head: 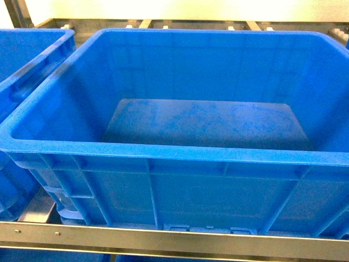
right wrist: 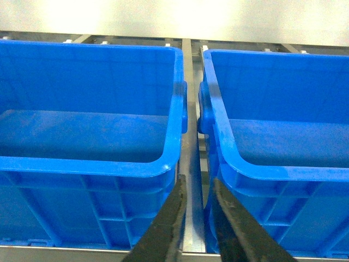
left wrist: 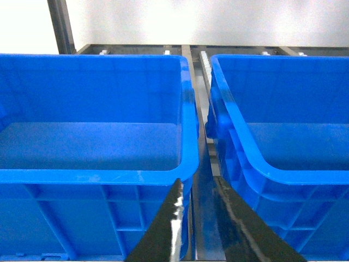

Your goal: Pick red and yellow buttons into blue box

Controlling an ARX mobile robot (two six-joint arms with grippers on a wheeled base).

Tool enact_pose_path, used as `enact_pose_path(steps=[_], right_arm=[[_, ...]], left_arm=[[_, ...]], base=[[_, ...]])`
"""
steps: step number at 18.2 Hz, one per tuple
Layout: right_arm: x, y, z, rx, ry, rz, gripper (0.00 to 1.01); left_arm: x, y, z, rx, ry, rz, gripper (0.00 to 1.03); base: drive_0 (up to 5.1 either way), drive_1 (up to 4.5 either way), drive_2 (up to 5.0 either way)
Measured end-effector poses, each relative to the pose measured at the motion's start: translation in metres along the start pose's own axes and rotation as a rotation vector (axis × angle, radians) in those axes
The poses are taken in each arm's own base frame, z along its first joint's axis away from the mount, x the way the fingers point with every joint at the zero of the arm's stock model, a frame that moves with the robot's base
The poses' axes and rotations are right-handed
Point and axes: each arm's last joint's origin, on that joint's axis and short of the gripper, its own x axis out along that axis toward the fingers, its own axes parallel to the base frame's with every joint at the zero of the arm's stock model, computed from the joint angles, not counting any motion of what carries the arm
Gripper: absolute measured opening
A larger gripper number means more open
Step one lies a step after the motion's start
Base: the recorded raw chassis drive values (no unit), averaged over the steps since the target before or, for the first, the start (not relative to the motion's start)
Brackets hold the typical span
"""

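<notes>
The big blue box (head: 180, 155) sits on a metal rack (head: 163, 237) beside another blue crate (head: 24, 60), and both the left end effector (left wrist: 197, 188) and right end effector (right wrist: 197, 188) have their fingers a little apart, holding nothing.

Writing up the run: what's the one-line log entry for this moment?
blue box: no buttons visible inside | left end effector: open, holding nothing | right end effector: open, holding nothing | buttons: not in view

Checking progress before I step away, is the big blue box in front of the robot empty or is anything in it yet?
Empty as far as shown. The blue box has only its bare scuffed floor in the head view; no red or yellow button is visible there. The near inside wall is hidden.
</notes>
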Motion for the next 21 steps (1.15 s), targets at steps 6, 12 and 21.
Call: enact_pose_path(steps=[6, 12, 21], right_arm=[[0.0000, 0.0000, 0.0000, 0.000, 0.000, 0.000, 0.80], [0.0000, 0.0000, 0.0000, 0.000, 0.000, 0.000, 0.98], [0.0000, 0.0000, 0.0000, 0.000, 0.000, 0.000, 0.98]], left_arm=[[0.0000, 0.0000, 0.0000, 0.000, 0.000, 0.000, 0.83], [0.0000, 0.0000, 0.0000, 0.003, 0.000, 0.000, 0.98], [0.0000, 0.0000, 0.0000, 0.003, 0.000, 0.000, 0.98]], base=[[0.0, 0.00, 0.0], [0.0, 0.00, 0.0], [0.0, 0.00, 0.0]])
